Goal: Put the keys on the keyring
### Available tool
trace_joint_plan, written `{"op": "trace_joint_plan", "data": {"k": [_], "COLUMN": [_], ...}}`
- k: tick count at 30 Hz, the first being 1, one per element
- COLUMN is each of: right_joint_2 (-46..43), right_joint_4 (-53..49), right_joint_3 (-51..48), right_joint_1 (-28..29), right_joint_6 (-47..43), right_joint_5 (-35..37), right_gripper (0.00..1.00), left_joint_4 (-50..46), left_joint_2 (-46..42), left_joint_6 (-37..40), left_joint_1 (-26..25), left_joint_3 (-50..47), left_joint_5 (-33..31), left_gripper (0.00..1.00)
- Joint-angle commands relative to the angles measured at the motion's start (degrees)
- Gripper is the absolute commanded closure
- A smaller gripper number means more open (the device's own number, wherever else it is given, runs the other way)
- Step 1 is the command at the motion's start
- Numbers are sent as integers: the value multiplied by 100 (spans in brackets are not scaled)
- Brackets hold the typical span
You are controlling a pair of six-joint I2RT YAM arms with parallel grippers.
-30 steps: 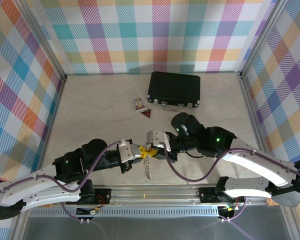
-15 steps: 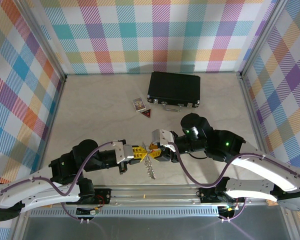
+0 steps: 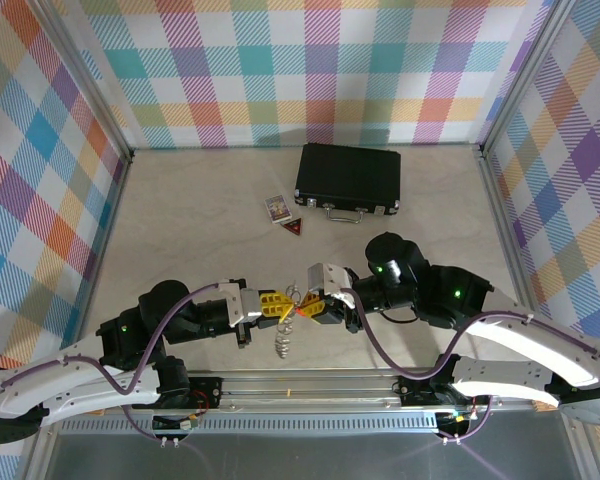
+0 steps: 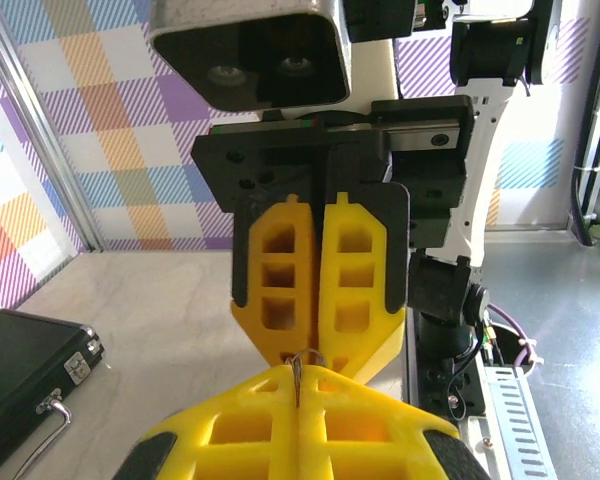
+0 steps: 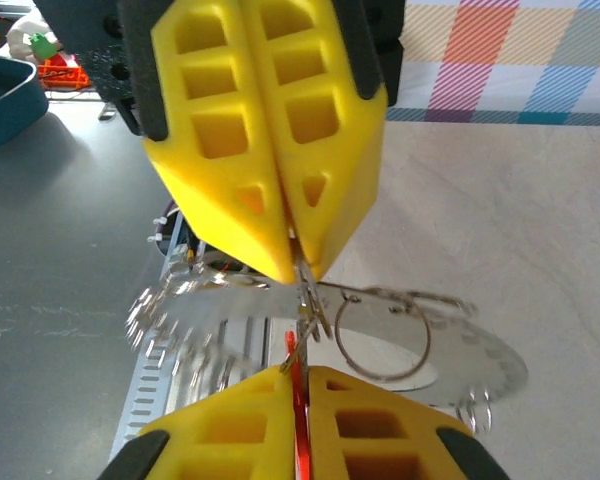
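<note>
The task is being judged as midway: the tiny key, its red plastic head glossy, is being pinched in the tightly closed right gripper. A thin wire loop of the keyring is being clamped in the closed left gripper, tip to tip above the table's near edge. Threading is seemingly being left to do; the grey metal ring's silvery pieces are being dangled, blurred, beneath blocky yellow fingers with window-like cut-outs.

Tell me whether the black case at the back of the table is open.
No, the black case lies flat on the table with its lid shut.
</note>
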Motion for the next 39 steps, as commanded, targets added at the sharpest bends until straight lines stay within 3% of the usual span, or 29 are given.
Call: {"op": "trace_joint_plan", "data": {"k": [1,8,16,23,26,33,39], "right_joint_2": [8,138,84,-153,-354,-588,-444], "right_joint_4": [128,22,26,105,213,594,819], "right_joint_3": [-89,-83,-108,-159,-235,-248,-224], "right_joint_1": [31,35,13,9,4,5,5], "right_joint_6": [20,46,134,214,246,446,504], "right_joint_5": [-55,111,417,391,183,-197,-408], "right_gripper": [96,98,93,78,69,56,53], "left_joint_4": [562,634,598,571,581,581,597], "left_joint_2": [-110,-125,-152,-180,-187,-178,-179], "left_joint_6": [-57,-62,-45,-41,-47,-63,-87], "left_joint_1": [-15,-15,-15,-14,-11,-13,-15], "left_joint_3": [-52,-75,-84,-77,-98,-111,-106], "left_joint_5": [216,277,312,339,354,460,533], "left_gripper": [100,100,100,100,100,100,100]}}
